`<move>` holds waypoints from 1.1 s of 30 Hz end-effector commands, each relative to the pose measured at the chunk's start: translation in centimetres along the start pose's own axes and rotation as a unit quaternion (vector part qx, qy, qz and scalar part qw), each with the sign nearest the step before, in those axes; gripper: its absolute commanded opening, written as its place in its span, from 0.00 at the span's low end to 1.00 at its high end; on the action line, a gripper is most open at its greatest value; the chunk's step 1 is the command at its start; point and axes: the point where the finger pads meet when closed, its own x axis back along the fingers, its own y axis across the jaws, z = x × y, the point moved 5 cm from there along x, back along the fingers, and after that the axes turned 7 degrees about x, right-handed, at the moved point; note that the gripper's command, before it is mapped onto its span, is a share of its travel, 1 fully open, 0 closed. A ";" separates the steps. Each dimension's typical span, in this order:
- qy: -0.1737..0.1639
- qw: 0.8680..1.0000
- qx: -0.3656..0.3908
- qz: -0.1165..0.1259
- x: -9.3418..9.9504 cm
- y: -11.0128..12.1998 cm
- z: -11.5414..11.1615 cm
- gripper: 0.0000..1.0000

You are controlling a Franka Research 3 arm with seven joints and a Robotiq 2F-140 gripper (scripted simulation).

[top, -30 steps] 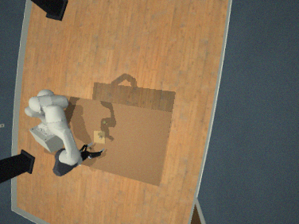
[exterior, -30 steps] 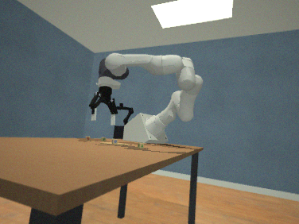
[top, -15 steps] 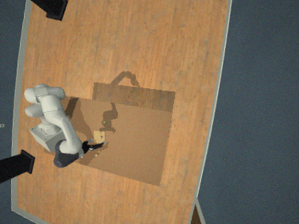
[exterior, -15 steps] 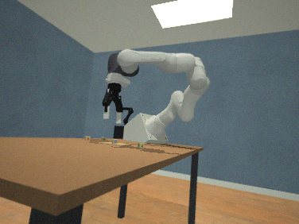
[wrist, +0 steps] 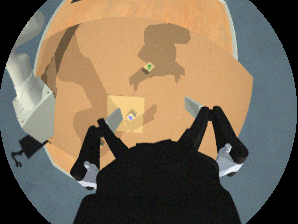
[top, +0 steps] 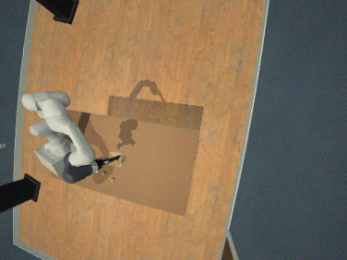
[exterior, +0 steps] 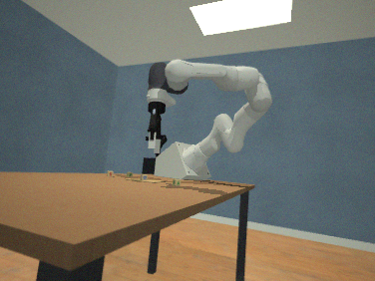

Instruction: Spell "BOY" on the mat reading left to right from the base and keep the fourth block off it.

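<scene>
- The hand [top: 109, 160] [exterior: 155, 145] [wrist: 152, 108] is above the worktop [top: 161, 46] [exterior: 100, 204] [wrist: 210, 65], fingers wide apart, gripping nothing.
- The blue-lettered block [exterior: 145, 177] [wrist: 131, 117] sits on the yellow mat [top: 117, 164] [exterior: 155, 181] [wrist: 116, 103].
- A green-lettered block [top: 121, 142] [exterior: 177, 182] [wrist: 149, 66] lies off the mat.
- Off its other side lie a dark-green-marked block [top: 104, 173] [exterior: 130, 174] [wrist: 102, 143] and a red-marked one [top: 113, 179] [exterior: 110, 173].

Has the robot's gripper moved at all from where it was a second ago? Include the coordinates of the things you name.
Yes. In the outside view, the gripper [top: 121, 158] [exterior: 157, 149] [wrist: 152, 108] has shifted right, closer to the robot's angled white base [top: 50, 159] [exterior: 172, 161] [wrist: 40, 107].
</scene>
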 end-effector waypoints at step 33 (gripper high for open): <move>-0.016 0.953 0.300 0.042 0.2 3.3 10.8 1.00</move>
